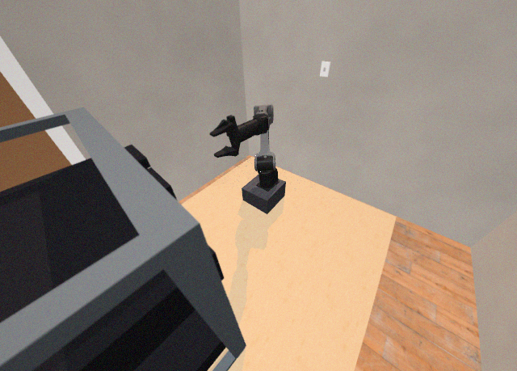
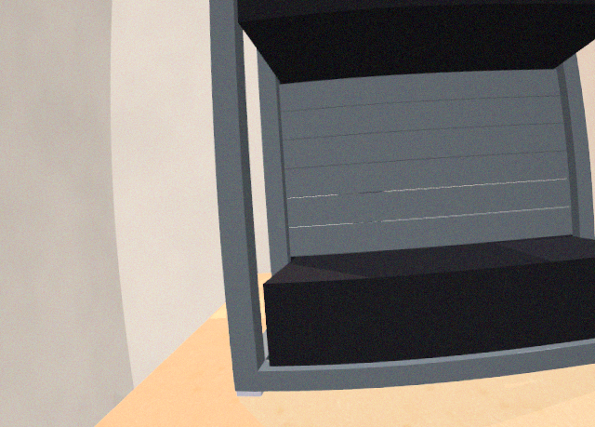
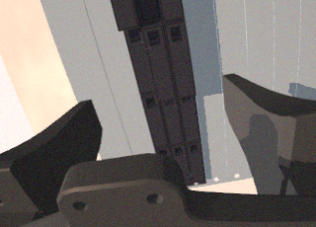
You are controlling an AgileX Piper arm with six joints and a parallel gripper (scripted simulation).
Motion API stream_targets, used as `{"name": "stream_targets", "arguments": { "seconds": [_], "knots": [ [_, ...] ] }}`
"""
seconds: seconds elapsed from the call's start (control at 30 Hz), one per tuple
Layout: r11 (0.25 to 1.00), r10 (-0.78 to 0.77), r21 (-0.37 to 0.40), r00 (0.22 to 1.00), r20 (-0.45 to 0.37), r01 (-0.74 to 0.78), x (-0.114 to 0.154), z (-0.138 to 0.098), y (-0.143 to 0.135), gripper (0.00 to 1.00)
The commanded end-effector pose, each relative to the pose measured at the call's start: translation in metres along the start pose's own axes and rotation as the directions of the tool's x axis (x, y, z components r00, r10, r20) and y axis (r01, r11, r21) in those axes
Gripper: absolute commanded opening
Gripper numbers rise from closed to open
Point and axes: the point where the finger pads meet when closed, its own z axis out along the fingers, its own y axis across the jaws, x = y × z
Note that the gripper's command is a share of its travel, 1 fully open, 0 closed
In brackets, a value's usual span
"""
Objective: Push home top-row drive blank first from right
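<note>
The grey rack (image 1: 95, 233) fills the lower left of the top view, seen from above and behind. Dark blanks (image 1: 144, 162) stick out past its front edge; I cannot tell which row they belong to. My gripper (image 1: 222, 141) is open and empty, held in the air well away from the rack and pointing toward its front. In the wrist view the rack is rolled sideways and the dark chassis front (image 3: 161, 69) with its grid of blanks runs as a slanted band between my two open fingers. The exterior view shows only the rack's frame (image 2: 231, 196) and dark units (image 2: 422, 312).
The arm's base (image 1: 263, 193) sits on the light table near the far wall corner. The table's edge drops to a wooden floor (image 1: 422, 300) on the right. Walls stand close behind the arm.
</note>
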Motion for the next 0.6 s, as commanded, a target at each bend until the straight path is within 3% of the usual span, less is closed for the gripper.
{"name": "stream_targets", "arguments": {
  "seconds": [0.0, 0.57],
  "knots": [
    [1.000, 0.004, 0.000, 1.000, 0.001, -0.004, 0.000, 0.000, 0.000, 1.00],
    [1.000, 0.003, 0.000, 1.000, 0.001, -0.003, 0.001, 0.017, 0.000, 1.00]
  ]
}}
